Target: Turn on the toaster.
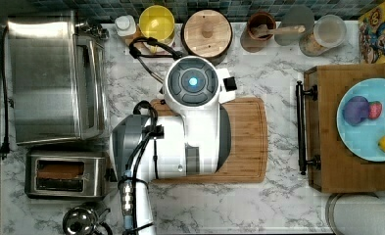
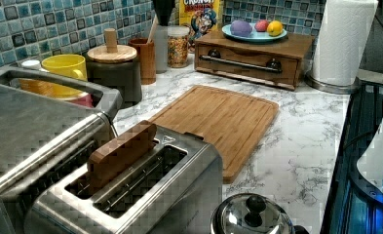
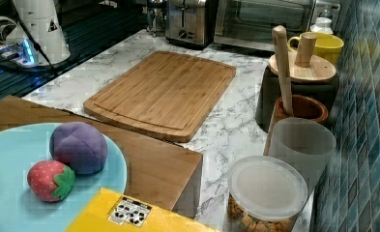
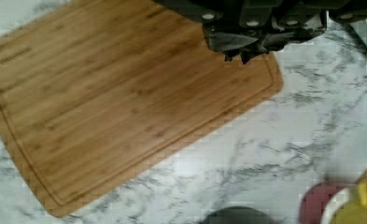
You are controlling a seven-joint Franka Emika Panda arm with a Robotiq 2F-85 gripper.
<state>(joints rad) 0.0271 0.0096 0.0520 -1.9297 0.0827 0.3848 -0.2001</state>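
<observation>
Top view: the small rectangular brushed-steel pop-up toaster [image 1: 65,174] stands on the white marble counter [image 1: 278,63] at the top view's lower left. It sits just below the large steel toaster oven with a glass door [image 1: 53,78] and just above the small round shiny steel kettle [image 1: 82,221]. A brown wooden slice [image 1: 60,170] sits in one of its two long slots. In the left view the slice stands upright, its top clear of the slot. There the toaster is closest to the camera, between the toaster oven and the kettle.

The white Franka arm [image 1: 192,122] reaches over the rectangular bamboo cutting board [image 1: 249,142] in the middle of the counter, to the top view's right of the toaster and apart from it.

In the wrist view the dark claw, the gripper [image 4: 241,55], hangs above a corner of the cutting board, holding nothing. It is set narrow, almost shut.

In the right view the toaster stands at the far end of the counter, beyond the cutting board and beside the toaster oven.

Along the tiled back wall stand a yellow mug [image 1: 156,22], a dark pot with a round wooden lid [image 1: 207,33] and a clear jar with a plastic lid [image 1: 327,33]. On the top view's right, a light-blue plate [image 1: 364,132] of toy fruit rests on a wooden drawer box [image 1: 327,166].
</observation>
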